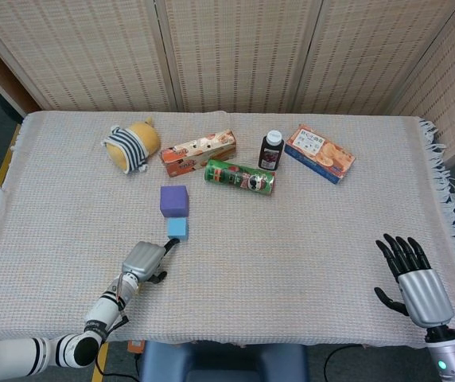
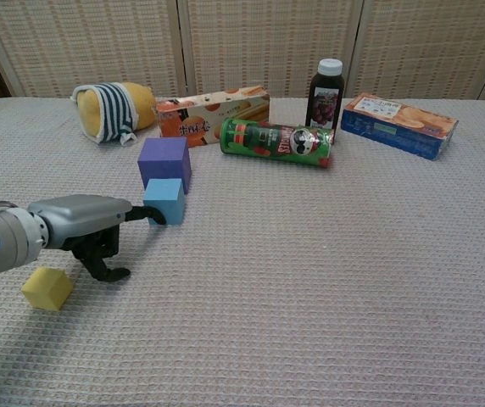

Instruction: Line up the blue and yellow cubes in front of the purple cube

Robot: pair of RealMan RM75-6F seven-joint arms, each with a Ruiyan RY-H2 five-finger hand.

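The purple cube (image 1: 174, 200) (image 2: 165, 162) stands mid-table, and the blue cube (image 1: 177, 228) (image 2: 164, 201) sits directly in front of it, touching it. The yellow cube (image 2: 47, 288) lies alone near the front left; it shows only in the chest view. My left hand (image 1: 142, 259) (image 2: 86, 225) hovers low between the blue and yellow cubes and holds nothing. One finger stretches to the blue cube's front lower corner and the thumb hangs down. My right hand (image 1: 414, 278) rests open at the front right with its fingers spread, and only the head view shows it.
Along the back stand a striped yellow plush (image 1: 132, 145), an orange snack box (image 1: 198, 151), a green chips can (image 1: 239, 177) lying on its side, a dark bottle (image 1: 270, 150) and a blue-orange box (image 1: 319, 153). Woven cloth (image 1: 291, 255) covers the table.
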